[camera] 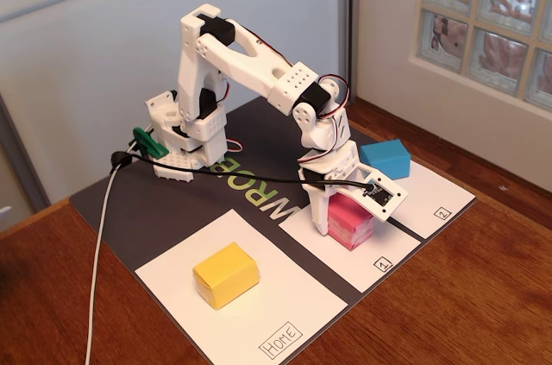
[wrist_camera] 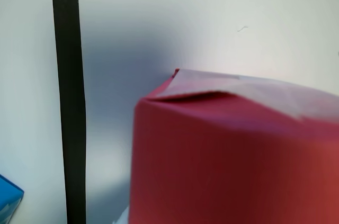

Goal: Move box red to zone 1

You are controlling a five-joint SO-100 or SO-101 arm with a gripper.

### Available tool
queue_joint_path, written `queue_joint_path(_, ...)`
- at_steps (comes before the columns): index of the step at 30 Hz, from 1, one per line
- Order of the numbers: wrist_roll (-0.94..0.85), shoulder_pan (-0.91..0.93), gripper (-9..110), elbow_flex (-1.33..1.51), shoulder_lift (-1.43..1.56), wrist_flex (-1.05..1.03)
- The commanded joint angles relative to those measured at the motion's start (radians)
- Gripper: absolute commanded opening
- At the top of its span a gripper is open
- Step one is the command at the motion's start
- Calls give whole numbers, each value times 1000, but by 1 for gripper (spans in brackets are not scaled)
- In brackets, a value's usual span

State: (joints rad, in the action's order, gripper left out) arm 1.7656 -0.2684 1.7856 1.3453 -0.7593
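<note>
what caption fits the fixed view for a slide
White arm's gripper around a red box on the panel marked 1, blue box and yellow box nearby.

Fixed view looks down obliquely from the table's front; wrist view hangs close above the shared red box [camera: 349, 220].
</note>
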Motion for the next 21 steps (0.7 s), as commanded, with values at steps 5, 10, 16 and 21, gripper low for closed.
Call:
queue_joint_path(5,-12,-8,47,-14,29,5)
queue_joint_path(10,-12,-6,49,-6,89,-2)
queue_joint_path(16,-17,-35,49,0,238,-80)
queue_joint_path(21,-15,-83,48,9,400,-190)
